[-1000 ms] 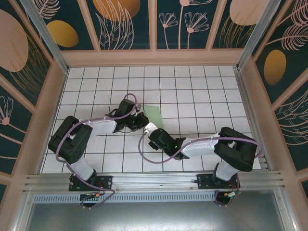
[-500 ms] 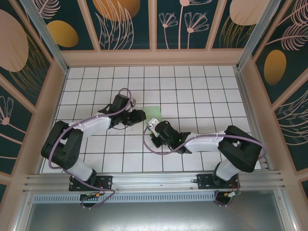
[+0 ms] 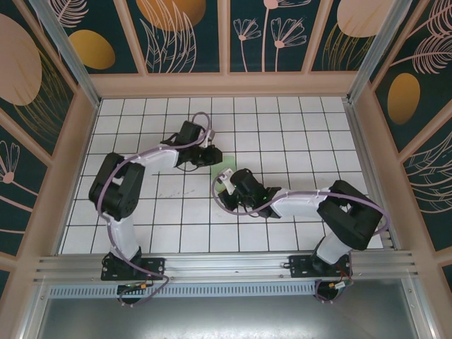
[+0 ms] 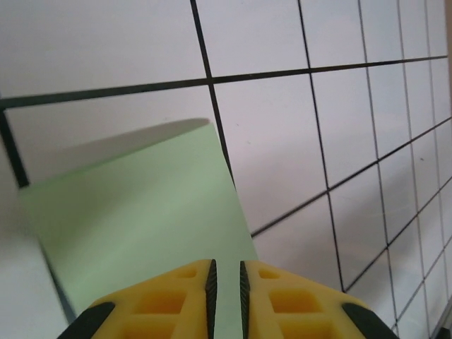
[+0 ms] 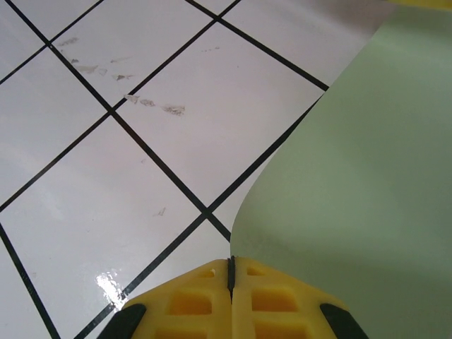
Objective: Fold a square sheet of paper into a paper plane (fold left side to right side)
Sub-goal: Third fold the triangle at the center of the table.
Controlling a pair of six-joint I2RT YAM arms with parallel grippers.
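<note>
The square sheet of paper [image 3: 227, 164] is light green and lies mid-table as a piece about one tile wide. My right gripper [image 3: 225, 181] is at its near edge. In the right wrist view the sheet [image 5: 353, 155] curves up off the tiles, and its edge runs into the seam of my right gripper [image 5: 231, 263], which is shut on it. My left gripper [image 3: 213, 158] is at the sheet's left side. In the left wrist view the sheet [image 4: 141, 205] is raised over its shadow. My left gripper [image 4: 226, 279] hovers over it, narrowly open, with green showing through the gap.
White tiled floor [image 3: 296, 134] with black grid lines surrounds the paper. Wooden-framed patterned walls [image 3: 226, 81] enclose the far side and both flanks. Smudges mark the tiles [image 5: 152, 106] left of the sheet. A metal rail [image 3: 226, 265] runs along the near edge.
My left gripper moved away from the rail along the sheet's left side, opening wide and then narrowing. My right gripper closed and turned in place at the sheet's near edge.
</note>
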